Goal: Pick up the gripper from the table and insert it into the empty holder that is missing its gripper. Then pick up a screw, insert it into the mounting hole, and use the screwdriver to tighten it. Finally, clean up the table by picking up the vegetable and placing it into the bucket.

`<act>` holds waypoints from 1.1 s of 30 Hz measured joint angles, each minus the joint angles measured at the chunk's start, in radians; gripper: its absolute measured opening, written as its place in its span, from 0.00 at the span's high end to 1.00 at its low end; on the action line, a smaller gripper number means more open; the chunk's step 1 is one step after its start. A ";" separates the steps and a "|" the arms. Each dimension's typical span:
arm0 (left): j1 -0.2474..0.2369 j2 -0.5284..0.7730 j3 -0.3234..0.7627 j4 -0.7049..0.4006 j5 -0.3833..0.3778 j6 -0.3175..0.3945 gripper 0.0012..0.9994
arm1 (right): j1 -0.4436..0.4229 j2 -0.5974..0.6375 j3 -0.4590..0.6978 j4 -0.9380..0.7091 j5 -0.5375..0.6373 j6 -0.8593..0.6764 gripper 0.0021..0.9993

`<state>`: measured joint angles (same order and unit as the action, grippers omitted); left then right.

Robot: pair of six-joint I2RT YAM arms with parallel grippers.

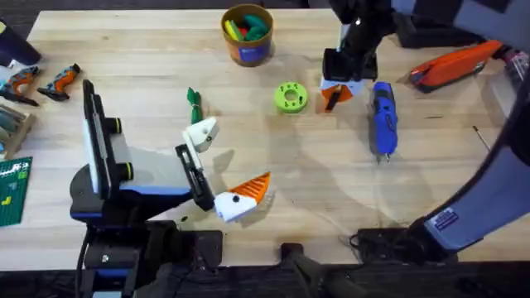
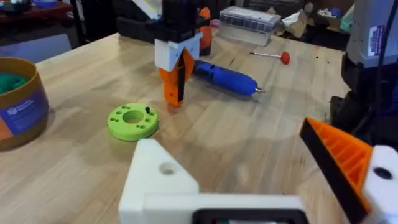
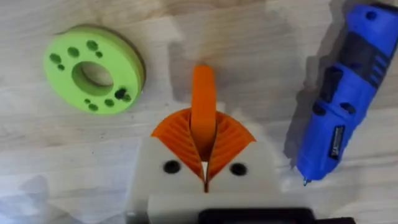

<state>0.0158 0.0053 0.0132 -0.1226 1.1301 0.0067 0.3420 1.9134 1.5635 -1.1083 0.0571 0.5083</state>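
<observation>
Bright, even light; soft shadows

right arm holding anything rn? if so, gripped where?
Yes. The right gripper is shut on the gripper, the small orange tip, pinching its lower end between the pads; the rest sticks out past the fingertips. The left gripper holds nothing.

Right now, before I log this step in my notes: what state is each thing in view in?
Small orange wedge-shaped plastic tip: clamped in right gripper.
White plastic triangular holder: empty, no tip.
Left gripper: jaws open.
Blue pen-shaped screwdriver: lying flat, ungripped.
Dark green toy vegetable: lying flat, ungripped.
Yellow-orange round bucket: upright, already holding coloured items.
Lime green plastic disc: lying flat.
</observation>
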 joint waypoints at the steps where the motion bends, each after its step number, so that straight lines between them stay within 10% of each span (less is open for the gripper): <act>1: 0.000 0.000 0.000 0.000 0.000 0.000 0.01 | 0.000 -0.014 0.000 -0.007 0.000 0.000 0.98; 19: 0.000 0.000 0.000 0.000 0.000 0.000 0.01 | 0.000 -0.487 -0.028 -0.010 -0.113 0.000 0.99; 33: 0.000 0.000 0.000 0.000 0.000 0.000 0.01 | 0.000 -0.755 -0.603 0.630 -0.533 0.001 0.99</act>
<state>0.0158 0.0055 0.0132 -0.1226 1.1301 0.0067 0.3415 1.1580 0.9605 -0.4786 -0.4761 0.5093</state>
